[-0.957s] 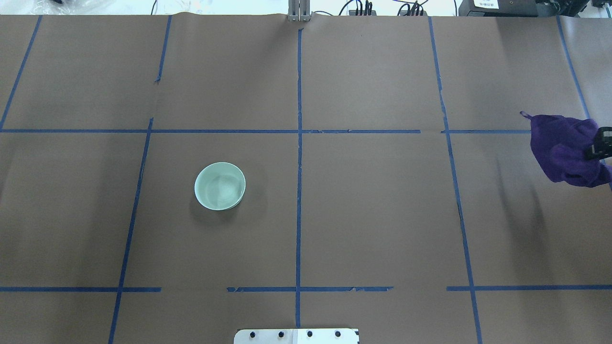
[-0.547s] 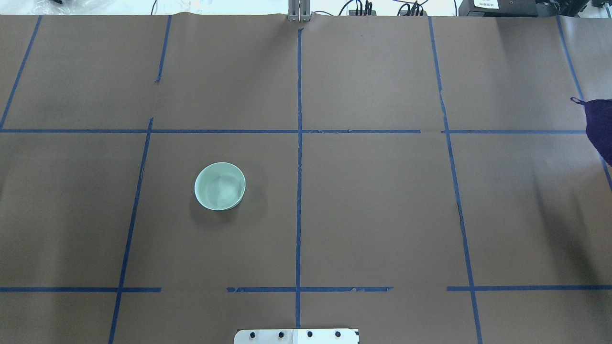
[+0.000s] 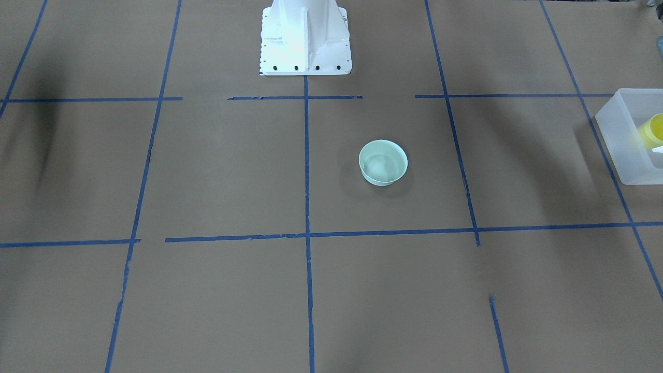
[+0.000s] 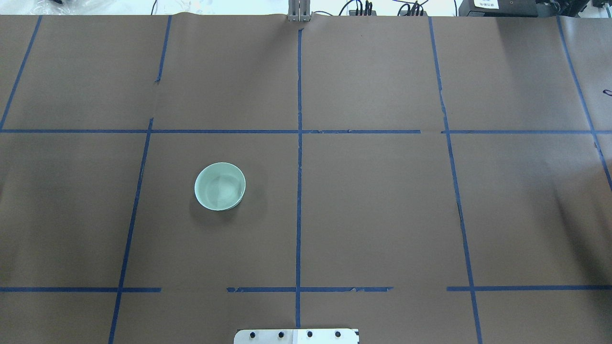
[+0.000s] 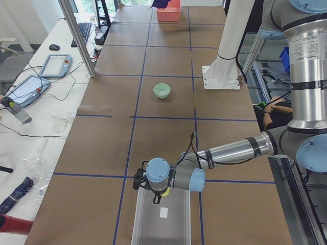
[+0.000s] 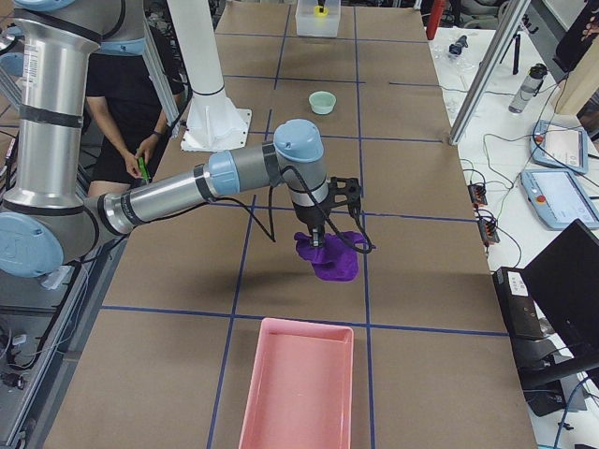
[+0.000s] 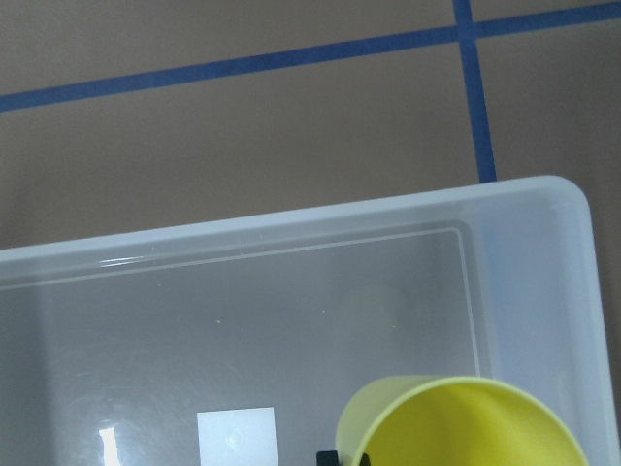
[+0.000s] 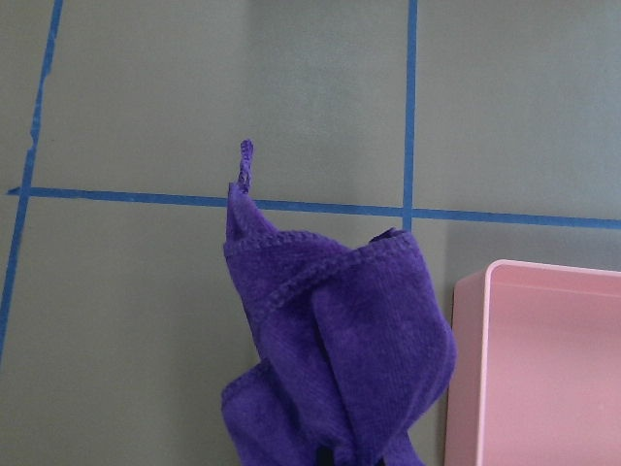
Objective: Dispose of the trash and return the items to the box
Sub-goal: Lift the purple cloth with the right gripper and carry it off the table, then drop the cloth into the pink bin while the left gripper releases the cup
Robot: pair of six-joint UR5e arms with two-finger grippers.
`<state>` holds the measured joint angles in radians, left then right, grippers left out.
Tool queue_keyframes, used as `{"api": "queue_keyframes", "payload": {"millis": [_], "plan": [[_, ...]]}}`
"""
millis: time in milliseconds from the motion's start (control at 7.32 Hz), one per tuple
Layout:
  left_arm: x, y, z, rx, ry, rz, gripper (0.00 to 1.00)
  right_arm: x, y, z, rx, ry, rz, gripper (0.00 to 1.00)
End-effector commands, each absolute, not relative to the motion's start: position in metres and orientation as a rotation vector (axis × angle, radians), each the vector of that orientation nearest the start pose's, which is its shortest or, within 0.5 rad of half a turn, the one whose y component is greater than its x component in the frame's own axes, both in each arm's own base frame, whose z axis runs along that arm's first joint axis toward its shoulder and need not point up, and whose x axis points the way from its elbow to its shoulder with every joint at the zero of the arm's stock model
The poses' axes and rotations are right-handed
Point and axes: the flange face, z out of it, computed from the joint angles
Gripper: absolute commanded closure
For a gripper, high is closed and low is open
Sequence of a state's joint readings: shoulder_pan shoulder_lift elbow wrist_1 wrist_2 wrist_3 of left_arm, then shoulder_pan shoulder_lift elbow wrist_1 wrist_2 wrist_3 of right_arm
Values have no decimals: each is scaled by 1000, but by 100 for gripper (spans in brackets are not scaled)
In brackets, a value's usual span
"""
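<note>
The yellow cup (image 7: pixel 464 427) hangs over the inside of the translucent white box (image 7: pixel 291 243), close under the left wrist camera. My left gripper (image 5: pixel 155 196) is above the box's near end and shut on the cup. The cup also shows inside the box in the front-facing view (image 3: pixel 653 129). My right gripper (image 6: pixel 316 239) is shut on a purple cloth (image 6: pixel 329 258) that hangs a little above the table, just short of a pink tray (image 6: pixel 298 383). In the right wrist view the cloth (image 8: pixel 340 349) hangs beside the tray's rim (image 8: pixel 466 291).
A pale green bowl (image 4: pixel 220 186) stands empty on the brown paper left of centre. The white robot base (image 3: pixel 305 36) is at the table's near edge. Only the cloth's tip (image 4: pixel 607 92) shows at the overhead view's right edge.
My right gripper and the purple cloth have moved right, almost out of the overhead view. The bowl has not moved.
</note>
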<state>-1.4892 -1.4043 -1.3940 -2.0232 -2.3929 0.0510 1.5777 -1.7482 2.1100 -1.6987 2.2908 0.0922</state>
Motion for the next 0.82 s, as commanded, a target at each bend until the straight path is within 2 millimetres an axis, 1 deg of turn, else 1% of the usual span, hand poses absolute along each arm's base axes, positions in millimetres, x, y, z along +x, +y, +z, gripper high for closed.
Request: {"api": "queue_keyframes", "payload": {"millis": [0, 137, 273, 410, 547, 683], "plan": [[-19, -407, 772, 92, 864, 189, 24, 94, -400, 505, 198, -675, -42, 100], [-16, -409, 768, 106, 874, 201, 0, 97, -401, 509, 196, -668, -43, 100], [-15, -412, 760, 145, 875, 219, 0, 102, -402, 516, 194, -666, -48, 100], [-15, -424, 729, 200, 866, 238, 0, 118, -400, 527, 201, -618, -61, 100], [-17, -431, 692, 245, 861, 235, 0, 130, -398, 535, 205, -547, -94, 100], [-21, -441, 664, 269, 840, 232, 0, 136, -397, 549, 188, -541, -99, 100]]}}
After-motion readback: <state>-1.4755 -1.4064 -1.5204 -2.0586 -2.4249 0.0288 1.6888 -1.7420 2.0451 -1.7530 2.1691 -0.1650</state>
